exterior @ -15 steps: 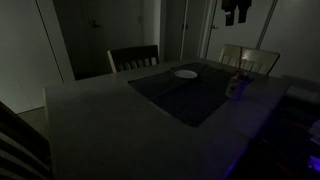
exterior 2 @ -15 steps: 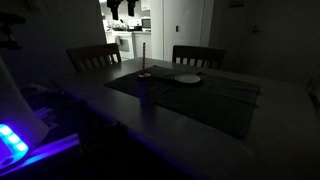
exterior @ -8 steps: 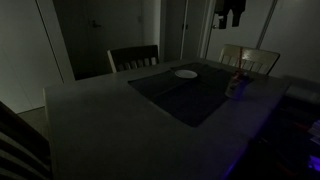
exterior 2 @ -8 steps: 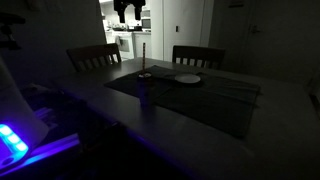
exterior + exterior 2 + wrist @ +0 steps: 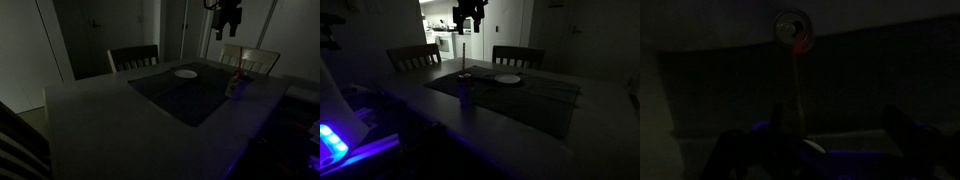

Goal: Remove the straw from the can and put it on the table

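The room is very dark. The pale can (image 5: 234,86) stands upright near the edge of the dark mat (image 5: 185,100) on the grey table (image 5: 95,125). It also shows in an exterior view (image 5: 465,91). The thin reddish straw (image 5: 463,58) sticks up out of it. In the wrist view the can (image 5: 792,27) is seen from above, with the straw (image 5: 797,80) running down from it. My gripper (image 5: 228,15) hangs high in the air above the can, also seen in an exterior view (image 5: 470,12). Its fingers (image 5: 840,128) are spread apart and empty.
A flat white plate (image 5: 185,73) lies on the mat beyond the can; it also shows in an exterior view (image 5: 507,78). Two slatted chairs (image 5: 133,58) (image 5: 250,58) stand at the table's far side. A blue-lit device (image 5: 332,140) sits at the near corner.
My gripper has come into fuller view and moved sideways and down, toward the space above the can. The can and straw have not moved.
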Action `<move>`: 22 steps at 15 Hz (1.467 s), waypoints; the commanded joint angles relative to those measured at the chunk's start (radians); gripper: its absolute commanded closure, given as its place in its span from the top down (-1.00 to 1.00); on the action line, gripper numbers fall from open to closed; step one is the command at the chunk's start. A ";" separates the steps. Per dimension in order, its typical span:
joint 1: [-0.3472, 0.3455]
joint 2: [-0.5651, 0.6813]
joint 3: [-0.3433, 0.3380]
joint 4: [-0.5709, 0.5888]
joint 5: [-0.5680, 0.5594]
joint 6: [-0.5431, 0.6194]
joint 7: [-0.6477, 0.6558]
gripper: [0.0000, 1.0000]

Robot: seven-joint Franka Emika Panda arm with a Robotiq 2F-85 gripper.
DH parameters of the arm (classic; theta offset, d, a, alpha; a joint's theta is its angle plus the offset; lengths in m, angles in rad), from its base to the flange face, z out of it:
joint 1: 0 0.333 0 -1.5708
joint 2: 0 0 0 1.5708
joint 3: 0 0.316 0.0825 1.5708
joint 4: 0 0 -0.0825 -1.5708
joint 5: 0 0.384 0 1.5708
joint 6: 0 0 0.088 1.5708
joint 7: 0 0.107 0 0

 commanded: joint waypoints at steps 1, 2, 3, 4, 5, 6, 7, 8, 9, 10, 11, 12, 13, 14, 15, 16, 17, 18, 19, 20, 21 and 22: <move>-0.027 0.042 -0.011 0.038 -0.022 -0.013 0.016 1.00; -0.030 0.050 -0.013 0.042 -0.030 -0.020 0.025 1.00; -0.033 0.051 -0.014 0.040 -0.031 -0.032 0.032 1.00; -0.036 0.058 -0.017 0.038 -0.029 -0.031 0.040 1.00; -0.037 0.071 -0.020 0.036 -0.016 -0.033 0.042 1.00; -0.037 0.083 -0.021 0.036 -0.020 -0.036 0.057 1.00; -0.038 0.100 -0.022 0.034 -0.022 -0.035 0.073 1.00; -0.040 0.112 -0.021 0.035 -0.031 -0.042 0.096 1.00; -0.041 0.122 -0.023 0.036 -0.040 -0.049 0.119 1.00; -0.041 0.132 -0.025 0.037 -0.041 -0.051 0.132 1.00; -0.041 0.140 -0.026 0.039 -0.041 -0.056 0.147 1.00; -0.040 0.145 -0.027 0.030 -0.038 -0.054 0.160 1.00; -0.038 0.149 -0.028 0.023 -0.037 -0.054 0.175 1.00; -0.037 0.150 -0.029 0.019 -0.032 -0.058 0.182 1.00; -0.035 0.151 -0.028 0.016 -0.031 -0.059 0.193 1.00; -0.034 0.152 -0.028 0.014 -0.030 -0.059 0.200 1.00; -0.033 0.153 -0.027 0.015 -0.027 -0.060 0.205 1.00; -0.031 0.153 -0.026 0.013 -0.027 -0.057 0.210 1.00; -0.030 0.153 -0.025 0.012 -0.026 -0.057 0.214 0.88; -0.029 0.152 -0.024 0.010 -0.024 -0.055 0.217 0.50; -0.028 0.151 -0.023 0.009 -0.025 -0.054 0.220 0.32; -0.028 0.151 -0.023 0.008 -0.025 -0.052 0.222 0.19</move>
